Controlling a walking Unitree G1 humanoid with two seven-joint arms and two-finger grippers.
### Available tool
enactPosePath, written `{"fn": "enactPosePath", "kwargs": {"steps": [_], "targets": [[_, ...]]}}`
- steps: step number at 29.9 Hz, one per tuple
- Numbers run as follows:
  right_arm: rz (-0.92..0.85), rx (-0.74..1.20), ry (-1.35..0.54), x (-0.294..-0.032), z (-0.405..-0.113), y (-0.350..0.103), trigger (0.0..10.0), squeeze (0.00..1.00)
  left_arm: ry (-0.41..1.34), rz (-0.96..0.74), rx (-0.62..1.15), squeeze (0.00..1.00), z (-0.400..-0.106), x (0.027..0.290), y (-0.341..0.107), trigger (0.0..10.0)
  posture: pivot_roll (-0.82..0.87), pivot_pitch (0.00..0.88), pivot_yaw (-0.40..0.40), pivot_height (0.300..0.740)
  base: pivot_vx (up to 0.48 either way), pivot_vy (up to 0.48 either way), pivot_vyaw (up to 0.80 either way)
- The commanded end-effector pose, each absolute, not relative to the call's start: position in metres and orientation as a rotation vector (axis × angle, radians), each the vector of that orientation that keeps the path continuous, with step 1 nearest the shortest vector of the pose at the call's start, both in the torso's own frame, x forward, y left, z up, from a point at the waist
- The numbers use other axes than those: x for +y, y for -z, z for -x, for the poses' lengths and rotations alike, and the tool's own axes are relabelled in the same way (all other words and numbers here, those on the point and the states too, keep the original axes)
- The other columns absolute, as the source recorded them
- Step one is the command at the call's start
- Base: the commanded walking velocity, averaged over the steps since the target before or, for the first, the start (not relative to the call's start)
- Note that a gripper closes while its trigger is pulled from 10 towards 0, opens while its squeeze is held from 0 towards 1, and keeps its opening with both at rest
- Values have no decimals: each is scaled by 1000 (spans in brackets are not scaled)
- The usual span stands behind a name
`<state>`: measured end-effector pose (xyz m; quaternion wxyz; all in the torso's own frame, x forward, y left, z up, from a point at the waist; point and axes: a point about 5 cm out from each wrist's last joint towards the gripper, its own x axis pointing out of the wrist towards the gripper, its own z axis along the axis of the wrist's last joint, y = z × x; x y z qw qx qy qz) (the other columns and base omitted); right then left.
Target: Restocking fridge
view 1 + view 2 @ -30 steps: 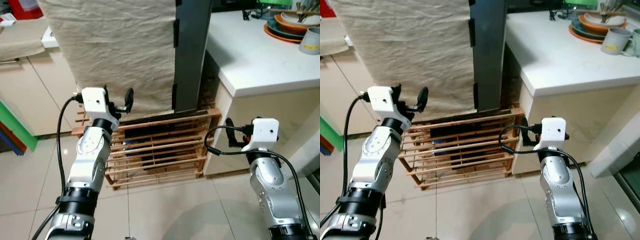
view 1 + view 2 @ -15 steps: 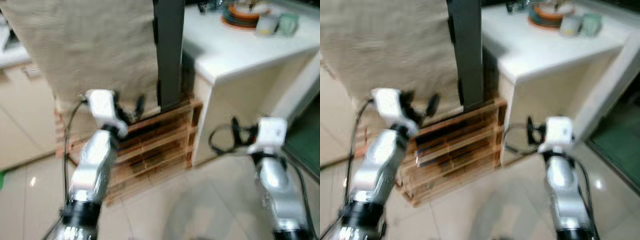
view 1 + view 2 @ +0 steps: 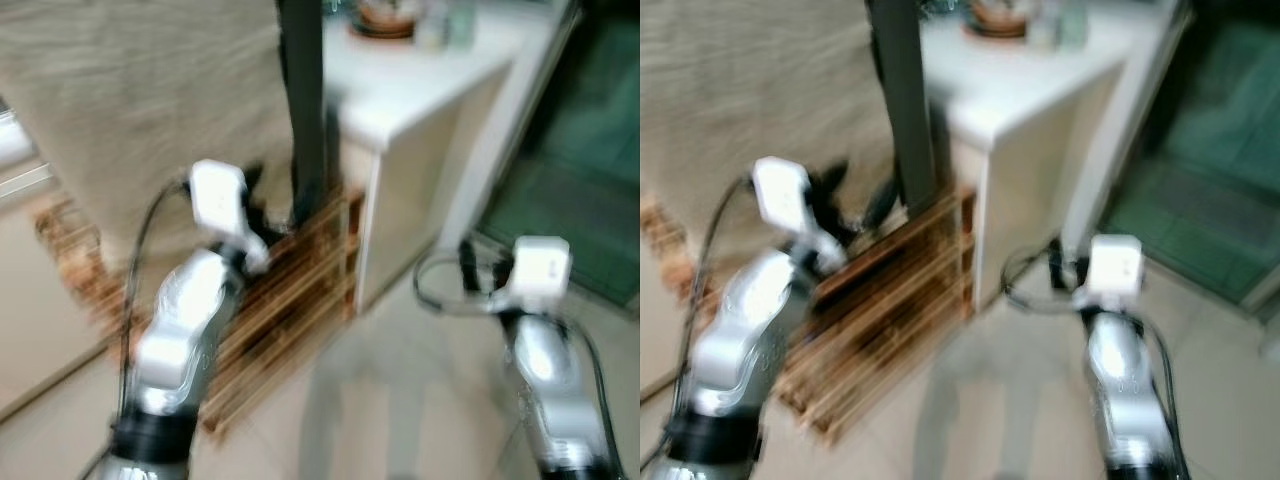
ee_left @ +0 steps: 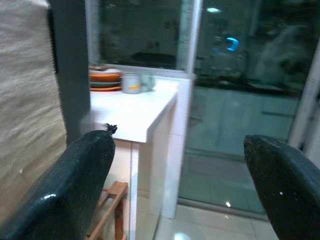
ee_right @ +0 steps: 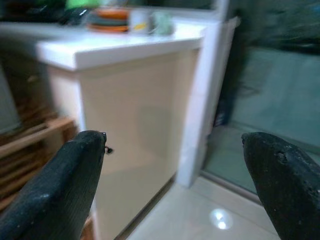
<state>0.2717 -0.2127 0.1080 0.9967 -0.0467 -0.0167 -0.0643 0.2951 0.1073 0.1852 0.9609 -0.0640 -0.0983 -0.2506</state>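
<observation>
Blurred kitchen, white counter [image 3: 420, 90], wooden rack [image 3: 290, 290], tiled floor [image 3: 400, 400], both end effectors open, empty

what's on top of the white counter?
On the white counter: stacked plates, orange on top, beside a grey mug and a pale green cup. Anything behind the stack is hidden.
</observation>
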Motion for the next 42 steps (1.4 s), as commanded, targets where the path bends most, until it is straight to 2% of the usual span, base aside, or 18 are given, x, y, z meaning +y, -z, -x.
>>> {"fn": "enactPosePath", "kwargs": {"steps": [1, 9, 19, 27, 34, 36, 38, 42], "targets": [[88, -53, 116, -207, -275, -112, 10000, 0, 467, 122, -182, 0, -299, 120, -185, 10000, -127, 0, 73, 740, 0, 458, -763], [93, -38, 117, -205, -273, -107, 10000, 0, 478, 125, -147, 0, -295, 120, -178, 10000, -126, 0, 80, 740, 0, 455, -732], [96, -32, 104, -203, -274, -105, 10000, 0, 478, 116, -141, 0, -292, 129, -177, 10000, -116, 0, 74, 740, -125, 418, 0], [97, -21, 94, -203, -274, -101, 10000, 0, 634, 39, -155, 0, -275, 115, -178, 10000, -112, 0, 71, 740, -220, 287, 0], [101, -16, 88, -202, -274, -100, 10000, 0, 591, 78, -124, 0, -278, 125, -174, 10000, -114, 0, 70, 740, 0, 0, 0], [103, -17, 86, -202, -274, -100, 10000, 0, 528, 101, -116, 0, -282, 132, -173, 10000, -113, 0, 69, 740, 0, 0, 0], [103, -23, 82, -201, -275, -101, 10000, 0, 384, 90, -102, 0, -293, 145, -170, 10000, -113, 0, 68, 740, 0, 0, 0], [102, -28, 79, -200, -276, -102, 10000, 0, 312, 171, -100, 0, -301, 150, -173, 10000, -112, 0, 67, 740, 0, 0, 0]]}}
